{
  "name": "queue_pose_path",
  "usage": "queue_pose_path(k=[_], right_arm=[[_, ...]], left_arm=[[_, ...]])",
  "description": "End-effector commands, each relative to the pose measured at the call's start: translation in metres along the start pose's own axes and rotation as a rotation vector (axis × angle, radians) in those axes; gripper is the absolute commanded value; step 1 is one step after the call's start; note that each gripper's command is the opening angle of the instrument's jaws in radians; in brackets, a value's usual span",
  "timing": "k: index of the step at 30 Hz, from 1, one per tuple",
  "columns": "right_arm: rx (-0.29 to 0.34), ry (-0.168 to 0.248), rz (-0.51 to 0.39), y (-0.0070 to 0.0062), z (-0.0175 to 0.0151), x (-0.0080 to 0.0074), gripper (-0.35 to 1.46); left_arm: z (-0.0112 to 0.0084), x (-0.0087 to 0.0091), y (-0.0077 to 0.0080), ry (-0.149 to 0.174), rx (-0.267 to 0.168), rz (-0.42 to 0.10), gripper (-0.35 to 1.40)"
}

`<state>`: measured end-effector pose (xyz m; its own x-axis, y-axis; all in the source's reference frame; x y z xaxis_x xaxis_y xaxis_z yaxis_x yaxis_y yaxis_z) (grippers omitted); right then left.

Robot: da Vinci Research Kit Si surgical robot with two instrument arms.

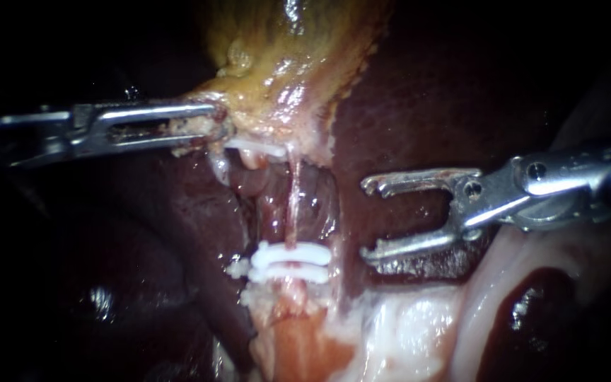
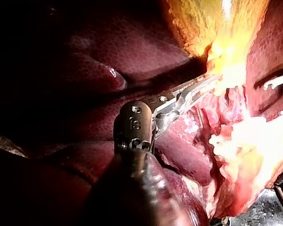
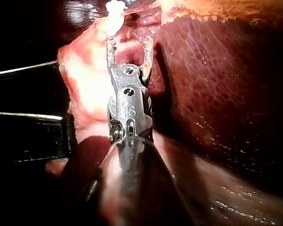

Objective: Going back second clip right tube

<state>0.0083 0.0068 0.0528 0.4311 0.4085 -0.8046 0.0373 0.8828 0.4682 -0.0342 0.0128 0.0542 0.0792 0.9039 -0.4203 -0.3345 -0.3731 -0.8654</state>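
My right instrument [image 1: 369,219] stands to the right of the tubes with its jaws wide open and nothing between them; they show the same way in the right wrist view [image 3: 130,47]. Two white clips [image 1: 290,262] lie close together across the lower end of a thin pale tube [image 1: 293,201]. Another white clip [image 1: 252,147] sits higher up, just under the gallbladder [image 1: 284,64]. My left instrument [image 1: 210,127] has its jaws shut on the gallbladder's lower edge, also seen in the left wrist view [image 2: 203,87].
Dark red liver [image 1: 447,92] surrounds the tubes on both sides. Pale fatty tissue [image 1: 404,332] lies below the clips and under my right instrument. The short pinkish stump of a second tube [image 1: 250,180] lies left of the thin one.
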Motion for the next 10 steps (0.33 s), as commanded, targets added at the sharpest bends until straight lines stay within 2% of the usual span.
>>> queue_pose_path(k=[1, 10], right_arm=[[0.000, 0.000, 0.000, 0.0000, 0.0000, 0.0000, 0.50], [0.000, 0.000, 0.000, 0.0000, 0.0000, 0.0000, 0.50]], left_arm=[[0.0002, 0.0000, -0.0002, 0.000, 0.000, 0.003, -0.35], [0.0001, -0.0001, -0.0003, -0.002, -0.005, 0.004, -0.35]])
